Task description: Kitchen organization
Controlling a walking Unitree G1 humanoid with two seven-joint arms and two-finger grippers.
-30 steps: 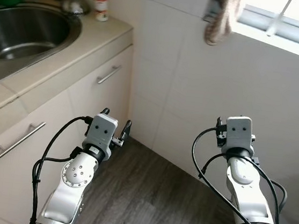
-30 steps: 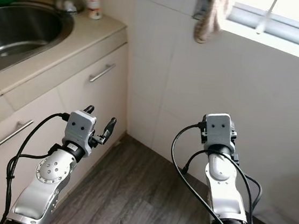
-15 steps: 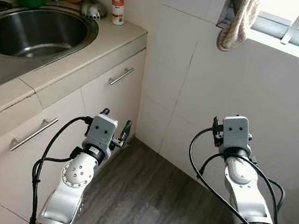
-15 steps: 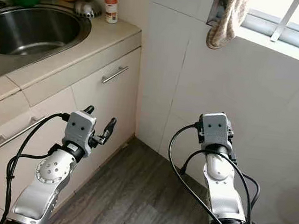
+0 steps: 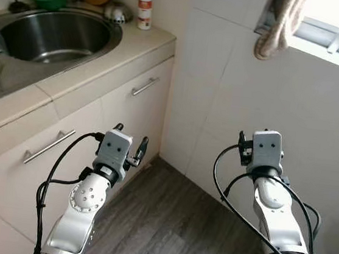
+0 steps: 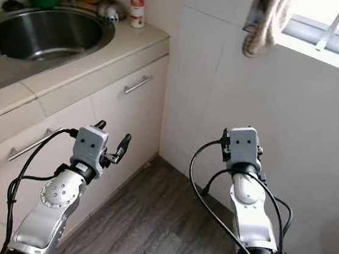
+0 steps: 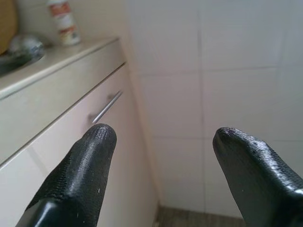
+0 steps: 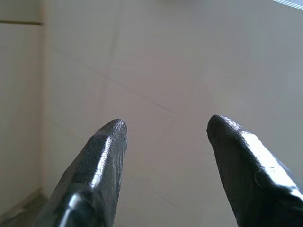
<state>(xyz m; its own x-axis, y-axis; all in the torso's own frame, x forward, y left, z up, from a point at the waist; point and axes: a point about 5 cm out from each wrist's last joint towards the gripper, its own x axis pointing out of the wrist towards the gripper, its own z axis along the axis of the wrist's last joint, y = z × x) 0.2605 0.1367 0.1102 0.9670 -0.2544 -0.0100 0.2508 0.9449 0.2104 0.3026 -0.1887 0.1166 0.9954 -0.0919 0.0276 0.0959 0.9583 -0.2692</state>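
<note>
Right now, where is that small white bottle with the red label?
The small white bottle with the red label stands at the counter's back corner against the tiled wall, ahead on the robot's left, beyond the steel sink.

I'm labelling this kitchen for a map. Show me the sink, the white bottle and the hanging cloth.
sink (image 5: 58,31): left eye view, on the bare steel of the basin wall.
white bottle (image 5: 145,9): left eye view, on its labelled body.
hanging cloth (image 5: 280,26): left eye view, on the middle of the drooping fabric.

Bare wood floor open ahead between both arms, cabinet front with bar handles closing the left side, tiled wall blocking straight ahead, sink basin open from above
</note>
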